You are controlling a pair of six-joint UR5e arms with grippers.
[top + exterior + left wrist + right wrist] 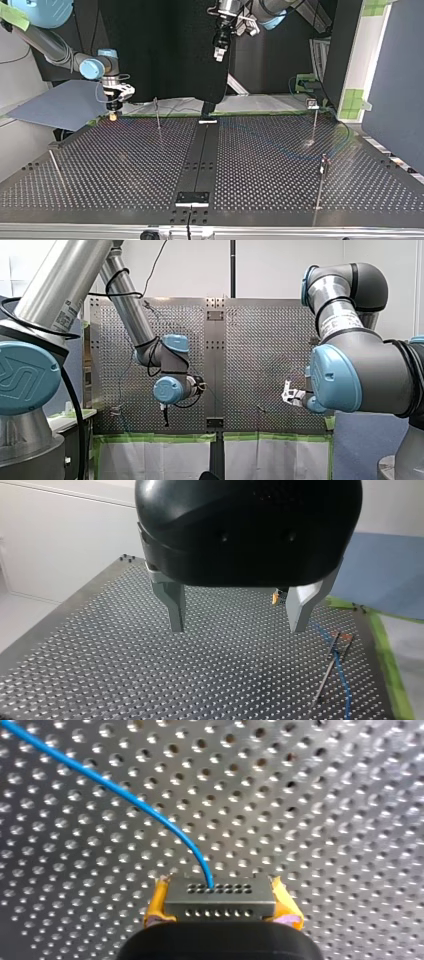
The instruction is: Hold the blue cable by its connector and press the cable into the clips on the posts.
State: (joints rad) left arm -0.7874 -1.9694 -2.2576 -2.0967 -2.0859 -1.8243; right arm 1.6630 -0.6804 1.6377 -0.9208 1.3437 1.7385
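My right gripper (pixel 221 896) clamps the grey connector (pixel 220 908) between yellow pads (pixel 156 904); the blue cable (pixel 125 796) arcs ahead over the counter (pixel 340 800). My left gripper (pixel 239 621) hangs wide, empty.

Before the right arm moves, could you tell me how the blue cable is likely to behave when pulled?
Probably floppy: the blue cable leaves the connector in a loose curve. Likely light, being thinner than the connector. It might snag, since it runs past a post.
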